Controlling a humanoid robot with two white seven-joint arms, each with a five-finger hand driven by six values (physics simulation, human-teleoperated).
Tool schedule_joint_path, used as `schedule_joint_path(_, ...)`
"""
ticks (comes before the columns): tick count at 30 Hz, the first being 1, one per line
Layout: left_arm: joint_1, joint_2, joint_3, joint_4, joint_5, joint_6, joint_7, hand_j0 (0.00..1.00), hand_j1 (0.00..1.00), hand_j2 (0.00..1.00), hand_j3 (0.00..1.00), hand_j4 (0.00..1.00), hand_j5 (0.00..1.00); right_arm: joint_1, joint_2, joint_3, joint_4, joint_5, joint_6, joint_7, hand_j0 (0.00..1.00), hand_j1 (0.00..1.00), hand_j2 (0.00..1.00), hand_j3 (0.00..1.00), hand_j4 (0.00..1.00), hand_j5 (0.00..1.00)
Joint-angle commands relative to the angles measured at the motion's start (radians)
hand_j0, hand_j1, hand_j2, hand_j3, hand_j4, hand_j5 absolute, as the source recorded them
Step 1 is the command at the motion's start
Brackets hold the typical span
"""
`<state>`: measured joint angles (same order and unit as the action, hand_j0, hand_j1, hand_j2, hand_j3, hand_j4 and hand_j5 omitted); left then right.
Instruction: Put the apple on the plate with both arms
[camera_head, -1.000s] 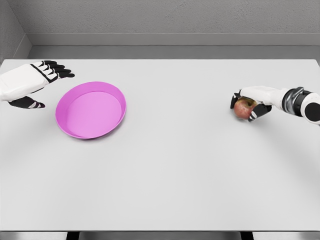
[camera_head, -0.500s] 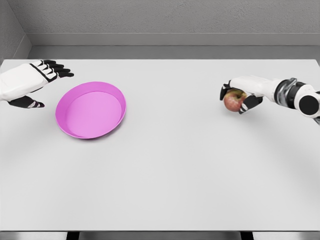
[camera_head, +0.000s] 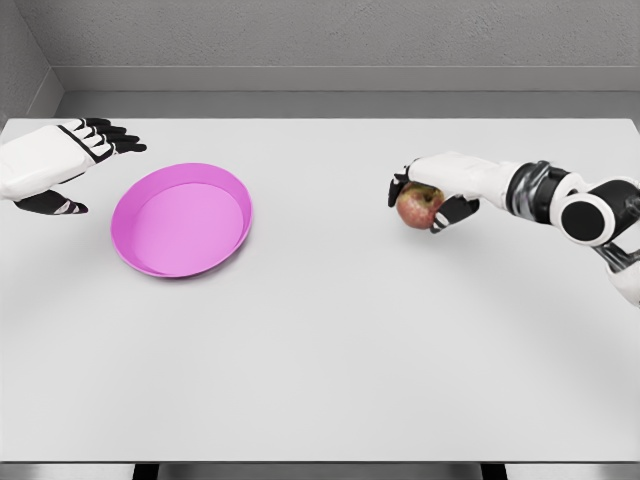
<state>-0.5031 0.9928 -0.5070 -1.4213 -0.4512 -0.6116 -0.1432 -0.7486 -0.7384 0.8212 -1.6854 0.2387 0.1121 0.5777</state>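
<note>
**Apple gripped in the right hand, plate waiting at the left**

The right hand (camera_head: 432, 192) reaches in from the right side of the picture, its white arm stretched across the grey table (camera_head: 330, 350). Its fingers curl around a red and yellow apple (camera_head: 417, 207), with the palm over the top and dark fingertips wrapped down both sides. The apple sits right of the middle of the table; whether it touches the surface or hangs just above it cannot be told from this view.

The pink plate (camera_head: 181, 220) lies on the left part of the table, well apart from the apple. It is round with a raised rim, and nothing lies in it.

The left hand (camera_head: 62, 165) shows at the left edge, just beside the plate's far left rim but not touching it. Its fingers are spread and straight, pointing to the right, with the thumb held apart below; it holds nothing.
</note>
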Motion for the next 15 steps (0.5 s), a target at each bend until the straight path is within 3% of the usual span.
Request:
schedule_joint_path(1,0.0,0.001,0.001,0.001,0.006,0.001,0.001,1.0,1.0,1.0,1.0,1.0,1.0,0.0,0.017,0.007,-0.02,-0.001,0.0,-0.001,0.54,0.54,0.54,0.54,0.54,0.54)
schedule_joint_path(15,0.002,0.0,0.001,0.001,0.006,0.001,0.001,1.0,1.0,1.0,1.0,1.0,1.0,-0.037,0.105,0.088,-0.025,-0.001,0.001,-0.001,0.55,0.55,0.55,0.55,0.55,0.55)
